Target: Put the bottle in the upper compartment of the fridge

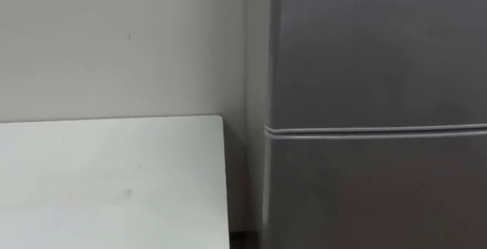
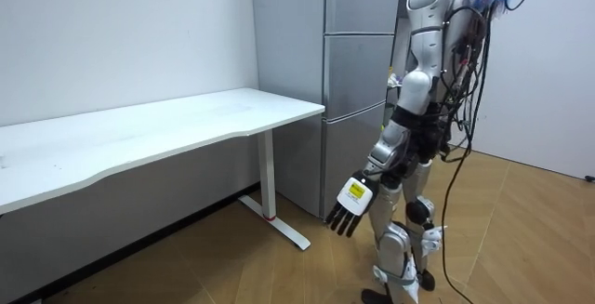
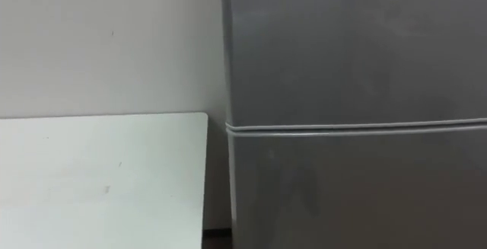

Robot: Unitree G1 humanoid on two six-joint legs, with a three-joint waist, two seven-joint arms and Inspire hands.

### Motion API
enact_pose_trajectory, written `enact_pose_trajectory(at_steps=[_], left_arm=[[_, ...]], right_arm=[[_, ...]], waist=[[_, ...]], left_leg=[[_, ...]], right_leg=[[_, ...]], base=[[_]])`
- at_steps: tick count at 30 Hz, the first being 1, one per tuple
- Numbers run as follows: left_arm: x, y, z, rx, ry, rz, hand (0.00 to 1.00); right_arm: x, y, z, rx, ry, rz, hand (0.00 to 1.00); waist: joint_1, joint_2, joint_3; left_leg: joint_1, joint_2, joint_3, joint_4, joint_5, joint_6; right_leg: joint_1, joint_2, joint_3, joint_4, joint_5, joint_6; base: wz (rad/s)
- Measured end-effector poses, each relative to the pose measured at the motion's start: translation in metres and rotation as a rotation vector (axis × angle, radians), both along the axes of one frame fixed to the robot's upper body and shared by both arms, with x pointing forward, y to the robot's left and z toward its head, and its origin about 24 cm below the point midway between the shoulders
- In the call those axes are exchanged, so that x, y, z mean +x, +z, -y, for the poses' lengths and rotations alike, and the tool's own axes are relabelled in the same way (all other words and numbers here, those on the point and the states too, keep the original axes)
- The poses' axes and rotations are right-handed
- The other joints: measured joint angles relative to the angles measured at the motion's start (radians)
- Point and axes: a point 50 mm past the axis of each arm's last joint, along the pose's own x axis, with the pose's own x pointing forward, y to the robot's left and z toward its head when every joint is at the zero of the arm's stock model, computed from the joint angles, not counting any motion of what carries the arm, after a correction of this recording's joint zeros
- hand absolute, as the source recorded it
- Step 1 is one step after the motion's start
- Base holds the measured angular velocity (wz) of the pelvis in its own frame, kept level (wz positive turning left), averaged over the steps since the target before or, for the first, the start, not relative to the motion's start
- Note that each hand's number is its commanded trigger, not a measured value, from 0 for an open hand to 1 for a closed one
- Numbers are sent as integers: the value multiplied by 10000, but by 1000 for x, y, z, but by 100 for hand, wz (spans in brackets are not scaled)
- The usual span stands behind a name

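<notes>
A tall grey fridge (image 1: 373, 59) stands in front of me with its doors shut. A horizontal seam (image 1: 373, 131) divides an upper door from a lower one. In the room view I stand upright a short step from the fridge (image 2: 358, 72), facing it. My left hand (image 2: 350, 206) hangs low at my side with straight fingers and holds nothing.
A white table (image 1: 114, 180) on white legs stands against the wall to my left, its end close to the fridge's side. A narrow gap (image 1: 245, 165) separates table and fridge. Wooden floor (image 2: 279, 267) stretches behind and beside me.
</notes>
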Motion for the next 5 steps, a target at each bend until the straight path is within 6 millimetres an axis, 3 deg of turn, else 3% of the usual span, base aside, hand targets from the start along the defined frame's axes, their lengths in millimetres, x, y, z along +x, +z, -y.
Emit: enact_pose_trajectory(at_steps=[5], left_arm=[[2,0,0,73,-62,41,0]], right_arm=[[6,-1,-6,598,810,156,0]], waist=[[35,-29,33]], left_leg=[[5,-13,-43,-11,-16,-5]], right_leg=[[103,-1,-61,-136,-9,14]], base=[[5]])
